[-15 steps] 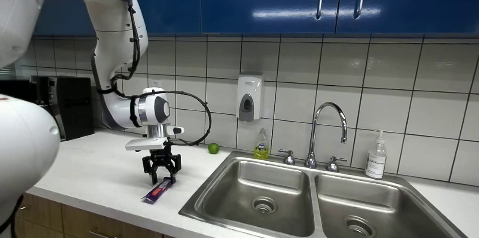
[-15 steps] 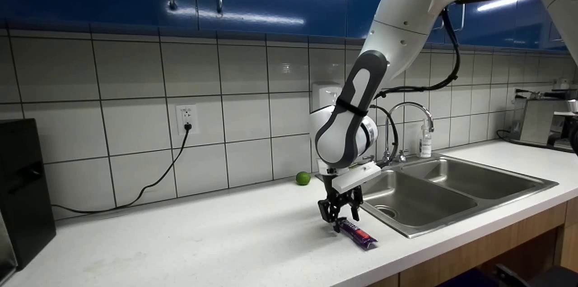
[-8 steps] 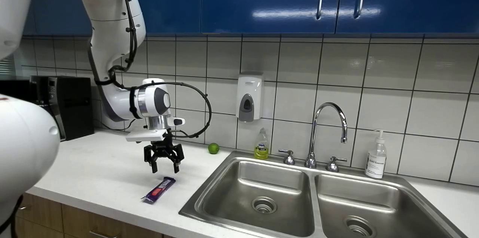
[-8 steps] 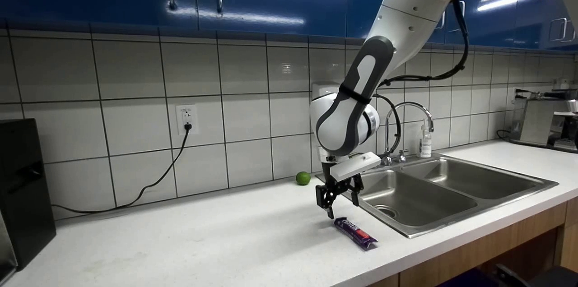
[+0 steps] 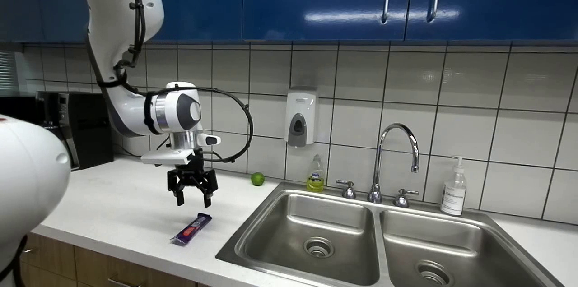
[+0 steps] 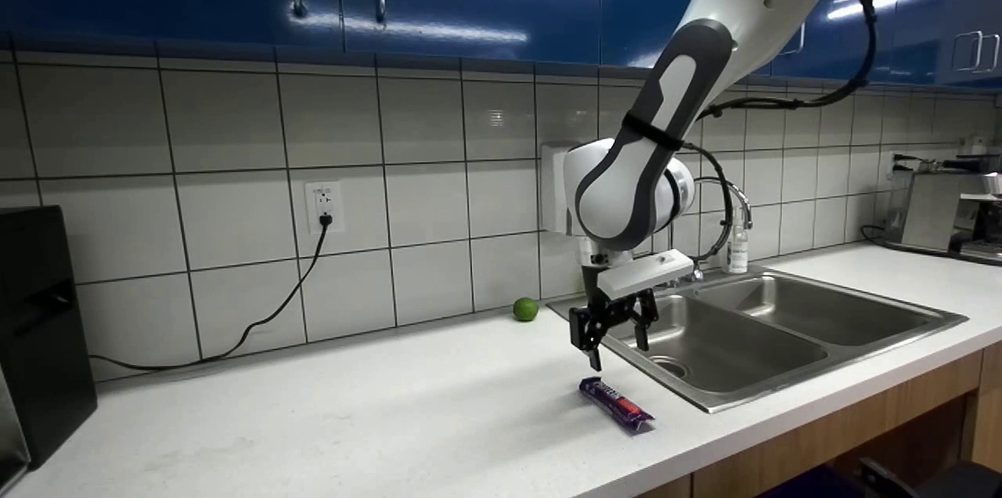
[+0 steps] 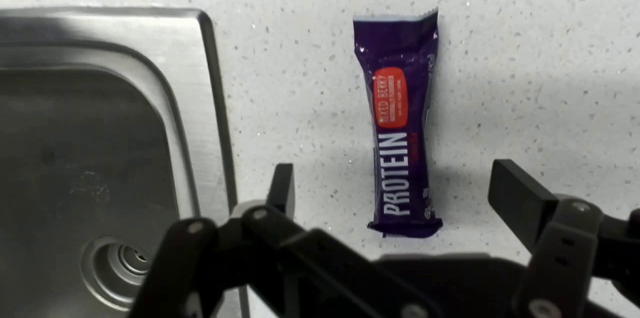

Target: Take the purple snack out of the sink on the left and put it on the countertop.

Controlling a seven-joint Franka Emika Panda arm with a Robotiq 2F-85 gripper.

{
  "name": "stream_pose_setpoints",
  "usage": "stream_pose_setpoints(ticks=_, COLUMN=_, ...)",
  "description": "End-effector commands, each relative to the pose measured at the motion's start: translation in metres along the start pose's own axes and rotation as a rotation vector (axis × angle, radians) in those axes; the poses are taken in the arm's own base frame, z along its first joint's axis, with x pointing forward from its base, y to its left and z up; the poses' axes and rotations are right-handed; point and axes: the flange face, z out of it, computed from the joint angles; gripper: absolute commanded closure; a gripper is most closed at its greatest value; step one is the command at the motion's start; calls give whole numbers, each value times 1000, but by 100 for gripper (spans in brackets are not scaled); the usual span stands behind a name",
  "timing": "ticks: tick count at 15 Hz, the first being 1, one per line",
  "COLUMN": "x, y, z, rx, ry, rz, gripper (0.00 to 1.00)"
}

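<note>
The purple snack [image 7: 401, 130] is lying on the countertop [image 5: 117, 201], outside the sink [image 7: 192, 83] at nine o'clock in the wrist view; the placing is seemingly done. Above the snack and apart from it, the gripper [image 5: 193, 199] is hanging with jaws spread, grasping nothing. If the arm [image 5: 131, 115] were swinging low towards the sink, a jaw could be snagging the crimped end and dragging the snack in. A wide sweep could be rolling the lime [image 5: 258, 179], resting at two o'clock in an exterior view.
</note>
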Motion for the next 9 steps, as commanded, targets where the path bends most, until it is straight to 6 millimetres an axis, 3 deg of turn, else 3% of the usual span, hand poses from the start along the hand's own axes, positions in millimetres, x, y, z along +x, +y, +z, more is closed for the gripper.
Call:
stream_pose_setpoints(ticks=1, x=-39, y=15, z=-17, rx=30, ry=-7, rz=41, gripper=0)
stream_pose_setpoints(ticks=9, x=-79, y=36, z=-28, rx=48, ry=-6, rz=94, gripper=0)
